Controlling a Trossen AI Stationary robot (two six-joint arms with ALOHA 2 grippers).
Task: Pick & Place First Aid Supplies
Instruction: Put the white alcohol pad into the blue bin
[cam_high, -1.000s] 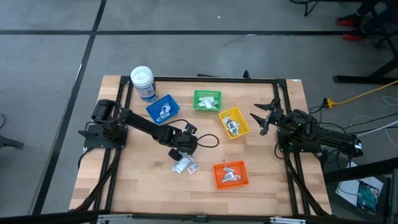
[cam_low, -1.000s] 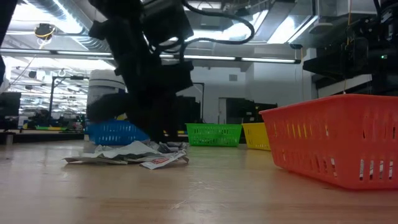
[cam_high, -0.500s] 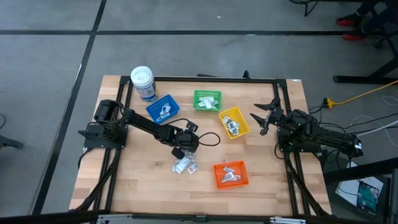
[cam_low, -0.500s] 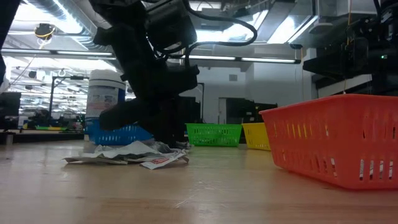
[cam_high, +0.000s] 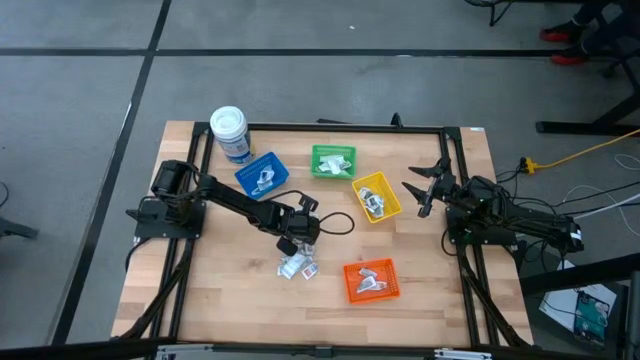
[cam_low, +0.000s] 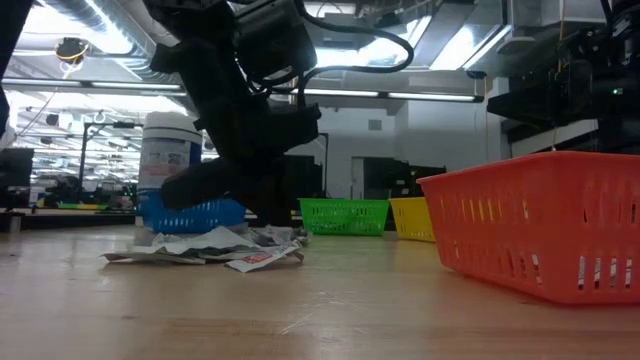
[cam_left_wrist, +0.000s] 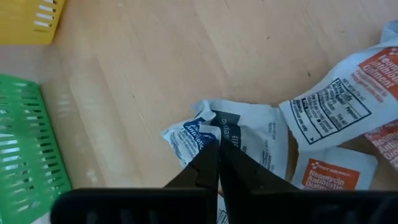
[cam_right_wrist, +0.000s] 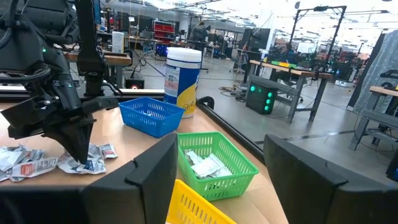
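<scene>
Loose first aid supplies, small white packets, lie in a pile on the wooden table's middle; the low view shows the pile flat on the wood. My left gripper stands over the pile's far edge and is shut on a crumpled white packet with blue print. My right gripper waits open above the table's right side, holding nothing. More packets lie in the blue, green, yellow and orange bins. My left gripper pinches the blue-printed packet by its crumpled edge between the two fingertips. The fingers come from above, pointing down. The paper bunches up at the tips, while the rest of the packet lies on the table beside the other packets.
A white-lidded round jar with a blue label stands at the far left corner. The four bins ring the pile: blue and green at the far side, yellow to the right, orange near the front. Bare wood lies at the near left.
My left gripper has shifted a little toward the table's far right over the pile's edge. In the low view the packet paper under its tips now stands bunched up higher than before. The rest of the pile has stayed in place.
</scene>
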